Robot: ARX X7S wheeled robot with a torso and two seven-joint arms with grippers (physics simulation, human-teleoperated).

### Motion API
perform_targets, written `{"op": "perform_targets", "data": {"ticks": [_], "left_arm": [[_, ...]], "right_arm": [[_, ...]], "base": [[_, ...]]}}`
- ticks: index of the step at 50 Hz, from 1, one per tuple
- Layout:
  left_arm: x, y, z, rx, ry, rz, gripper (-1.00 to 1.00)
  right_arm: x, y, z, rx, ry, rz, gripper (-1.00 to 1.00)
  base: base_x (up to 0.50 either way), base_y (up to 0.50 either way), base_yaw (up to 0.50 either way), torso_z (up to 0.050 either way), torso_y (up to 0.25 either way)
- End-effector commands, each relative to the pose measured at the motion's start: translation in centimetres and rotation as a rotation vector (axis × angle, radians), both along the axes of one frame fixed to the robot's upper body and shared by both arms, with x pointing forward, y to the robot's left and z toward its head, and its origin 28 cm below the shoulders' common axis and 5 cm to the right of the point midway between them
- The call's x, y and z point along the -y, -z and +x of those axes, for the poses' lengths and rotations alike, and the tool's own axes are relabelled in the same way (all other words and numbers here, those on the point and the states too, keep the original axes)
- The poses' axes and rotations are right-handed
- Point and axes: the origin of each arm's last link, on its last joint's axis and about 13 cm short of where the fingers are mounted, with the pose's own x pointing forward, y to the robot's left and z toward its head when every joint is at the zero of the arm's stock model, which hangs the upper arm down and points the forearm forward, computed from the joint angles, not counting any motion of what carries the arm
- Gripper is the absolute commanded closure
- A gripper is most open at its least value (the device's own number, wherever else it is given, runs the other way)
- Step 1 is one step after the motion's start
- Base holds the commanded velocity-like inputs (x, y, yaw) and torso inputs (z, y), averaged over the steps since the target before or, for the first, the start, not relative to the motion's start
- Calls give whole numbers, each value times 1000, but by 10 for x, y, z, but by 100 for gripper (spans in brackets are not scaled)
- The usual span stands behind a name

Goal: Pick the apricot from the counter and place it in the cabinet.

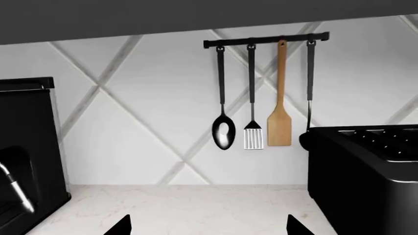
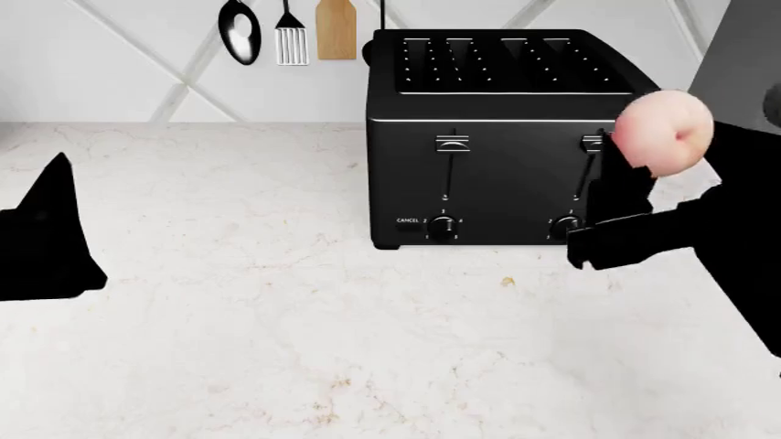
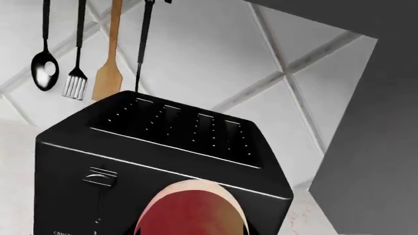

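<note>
The apricot (image 2: 663,132) is a pale pink-peach ball held in my right gripper (image 2: 635,169), lifted above the counter (image 2: 305,347) in front of the black toaster's (image 2: 488,137) right side. In the right wrist view the apricot (image 3: 193,210) fills the space between the jaws and looks reddish, with the toaster (image 3: 163,147) just behind it. My left gripper (image 1: 207,227) is open and empty, its two dark fingertips low over the counter (image 1: 196,205); in the head view it is a black shape (image 2: 43,242) at the left. The cabinet's dark underside (image 1: 130,17) shows above.
Utensils hang on a rail on the tiled wall: black spoon (image 1: 223,132), slotted spatula (image 1: 253,137), wooden spatula (image 1: 279,127). A black appliance (image 1: 26,156) stands beside my left gripper, the toaster (image 1: 365,171) on its other side. A dark grey panel (image 3: 379,147) rises at the far right.
</note>
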Motion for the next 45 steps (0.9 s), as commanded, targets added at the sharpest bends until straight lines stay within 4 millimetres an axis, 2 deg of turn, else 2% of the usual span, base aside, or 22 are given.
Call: {"op": "perform_targets", "data": {"ticks": [1, 9, 18, 27, 33, 45], "left_arm": [[3, -5, 0, 6, 11, -1, -100], [5, -8, -2, 10, 21, 1, -100], [7, -9, 0, 13, 29, 5, -100], [8, -9, 3, 15, 37, 8, -100], [7, -8, 4, 13, 36, 5, -100], [6, -6, 4, 14, 38, 2, -100]], "right_arm": [[-14, -75, -48, 261, -74, -172, 100], [-22, -117, -47, 353, -103, -199, 100], [-34, -152, -30, 395, -108, -246, 100], [-50, -186, 5, 401, -128, -278, 100], [-51, -205, 23, 402, -114, -275, 100], [-59, -225, 72, 375, -113, -269, 100]], "base": [[0, 0, 0, 0, 0], [0, 0, 0, 0, 0], [0, 0, 0, 0, 0], [0, 0, 0, 0, 0], [0, 0, 0, 0, 0], [0, 0, 0, 0, 0]]}}
